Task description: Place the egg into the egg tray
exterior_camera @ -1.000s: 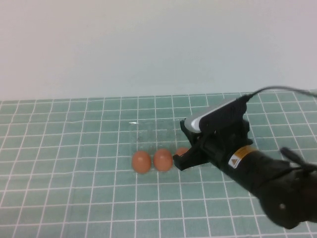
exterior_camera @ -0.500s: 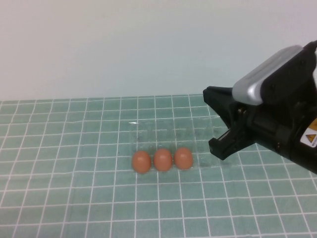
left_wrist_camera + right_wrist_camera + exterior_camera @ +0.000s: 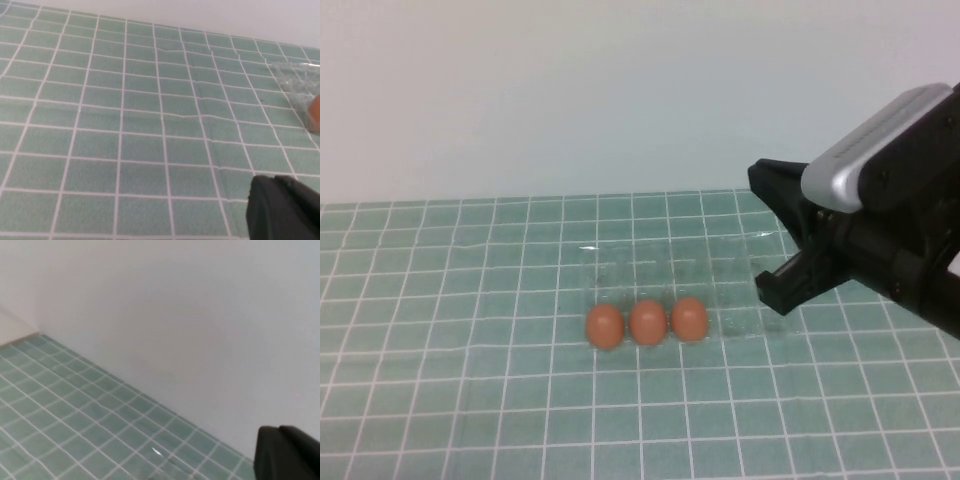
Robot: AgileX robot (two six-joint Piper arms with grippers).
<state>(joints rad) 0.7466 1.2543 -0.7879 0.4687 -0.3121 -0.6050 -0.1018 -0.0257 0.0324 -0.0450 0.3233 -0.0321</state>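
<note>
Three orange-brown eggs stand in a row in the front cups of the clear egg tray [image 3: 650, 268]: left [image 3: 605, 326], middle [image 3: 648, 322], and the right egg [image 3: 690, 318]. My right gripper [image 3: 762, 235] is open and empty, raised to the right of the tray and apart from the eggs. One of its dark fingers [image 3: 287, 452] shows in the right wrist view. My left gripper is out of the high view; only a dark part of it [image 3: 282, 210] shows in the left wrist view, far from the tray [image 3: 295, 80] and an egg [image 3: 316, 112].
A green mat with a white grid [image 3: 470, 350] covers the table. A plain pale wall [image 3: 620, 90] stands behind it. The right arm's body [image 3: 900, 230] fills the right side above the mat.
My right gripper has pulled back to the right and upward from the tray. The right egg, half hidden by it a second ago, now stands uncovered in the tray.
</note>
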